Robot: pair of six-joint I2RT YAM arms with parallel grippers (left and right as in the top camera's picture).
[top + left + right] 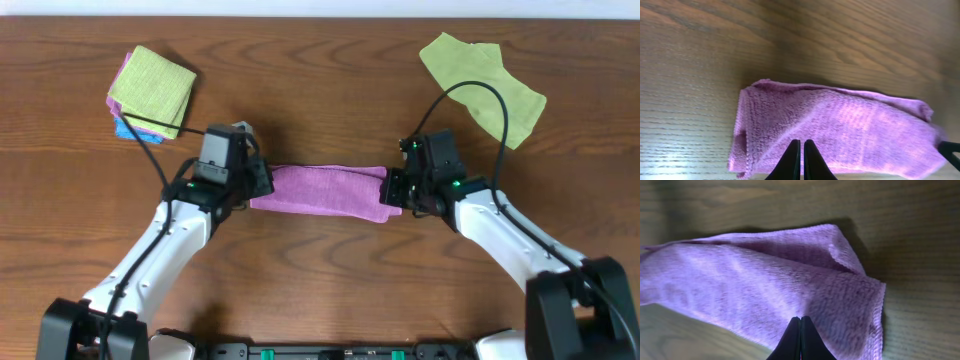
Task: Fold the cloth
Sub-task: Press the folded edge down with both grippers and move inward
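Note:
The purple cloth point(320, 190) lies as a long folded strip across the middle of the table. My left gripper point(260, 184) is at its left end and my right gripper point(393, 188) at its right end. In the left wrist view the shut fingers point(802, 142) are above the cloth point(850, 125) near its near edge, holding nothing. In the right wrist view the shut fingers point(800, 318) hover over the cloth point(765, 285) near its folded right corner. The cloth lies flat beneath both fingertips.
A stack of folded cloths, light green on top of pink and blue point(150, 90), lies at the back left. A loose light green cloth point(485, 80) lies at the back right. Black cables run from both arms over the wooden table point(320, 90).

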